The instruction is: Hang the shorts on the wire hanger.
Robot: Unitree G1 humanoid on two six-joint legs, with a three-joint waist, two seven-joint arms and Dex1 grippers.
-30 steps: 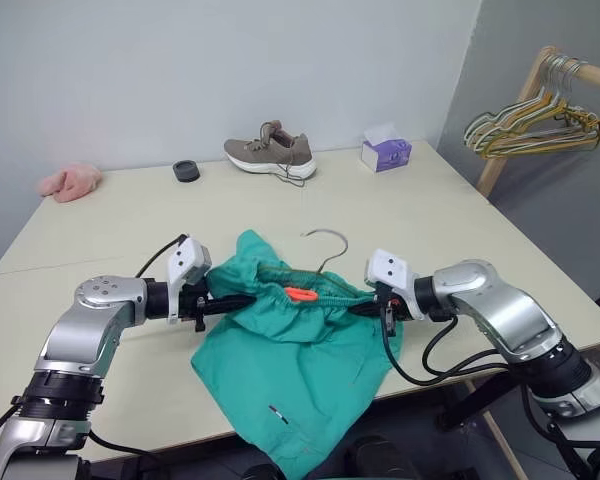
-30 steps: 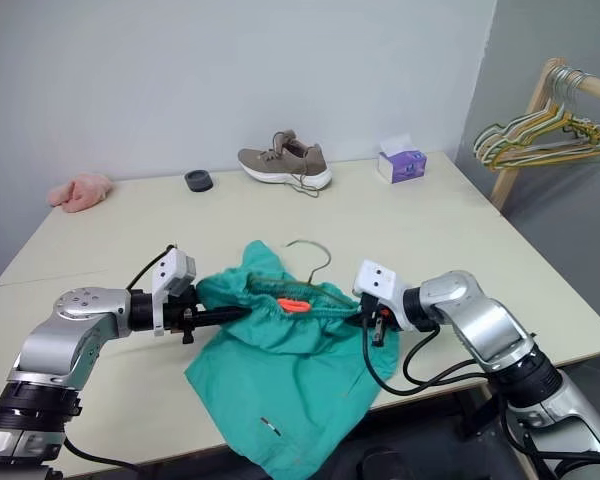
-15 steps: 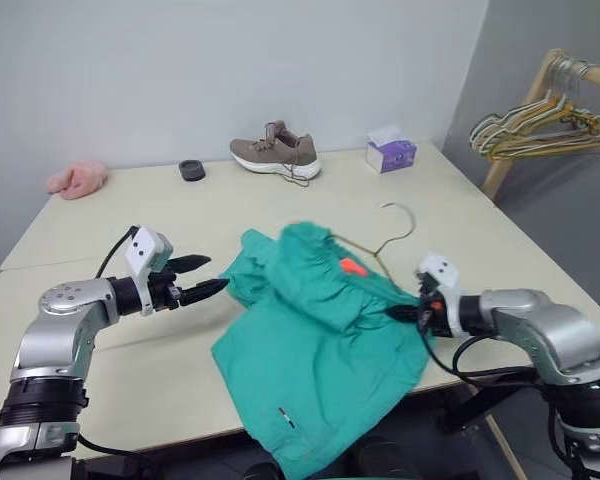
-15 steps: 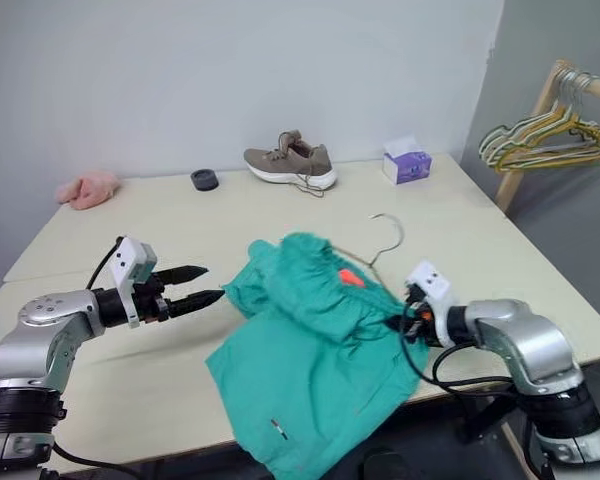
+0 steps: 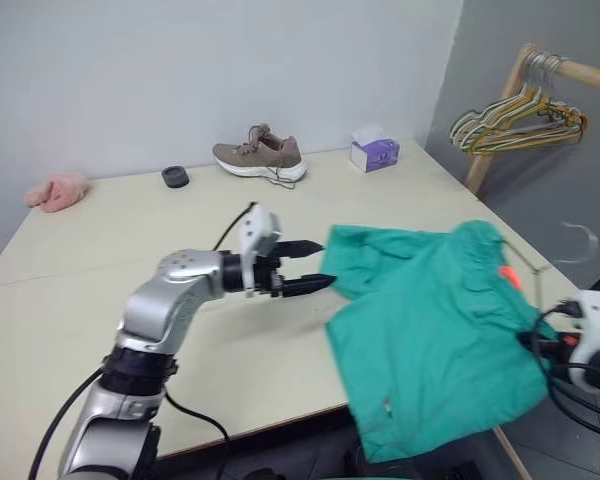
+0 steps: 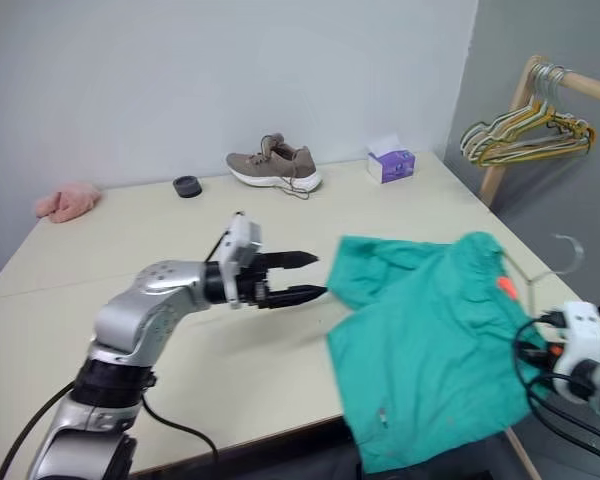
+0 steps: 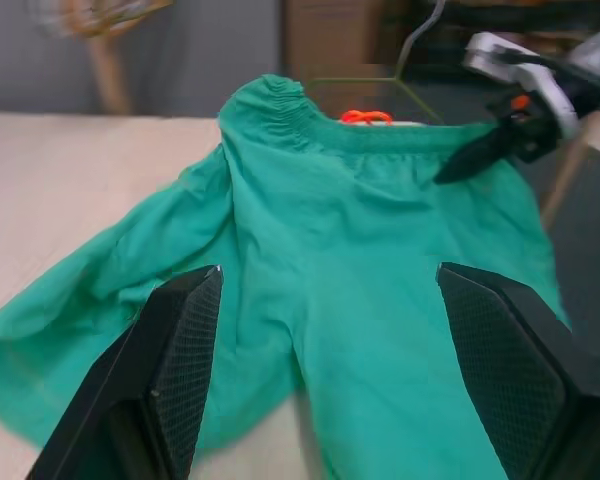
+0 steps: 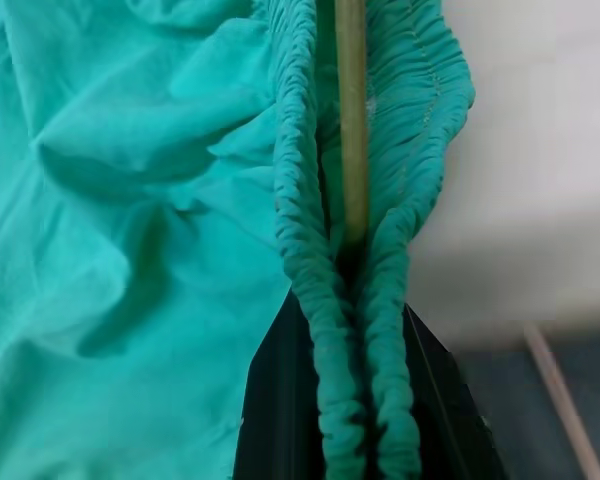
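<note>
The teal-green shorts hang spread at the table's right edge, their orange tag near the waistband. The wire hanger runs inside the waistband, and its hook sticks out past the table. My right gripper is shut on the gathered waistband with the hanger wire between the folds. My left gripper is open just left of the shorts, pointing at them, with nothing between its fingers. In the left wrist view the shorts lie ahead with the right gripper beyond.
At the back of the table stand a brown shoe, a purple tissue box and a small black disc. A pink fluffy cloth lies far left. A wooden rack with a bunch of hangers stands right.
My left gripper let go of the waistband, opened and followed to the right. The right gripper dragged the shorts and hanger right, to the table's edge. The camera turned right.
</note>
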